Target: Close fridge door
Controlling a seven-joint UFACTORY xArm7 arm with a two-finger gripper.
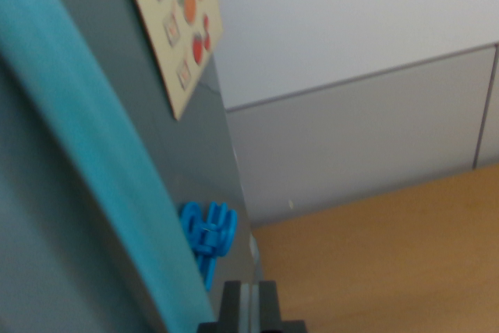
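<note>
Dark grey blocky gripper (pixel 251 306) with a pale central strip between black sides.

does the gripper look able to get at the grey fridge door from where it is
Probably yes: the gripper sits at the wrist view's bottom edge right beside the grey fridge door, with nothing visible between them. Contact itself can't be confirmed.

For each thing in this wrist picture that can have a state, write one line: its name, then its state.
Fridge door: blurred, tilted across the view; whether shut cannot be told.
Picture card: lying flat against the grey panel.
Blue magnet: on the grey panel.
Hand: only partly in view; open or shut cannot be told.
</note>
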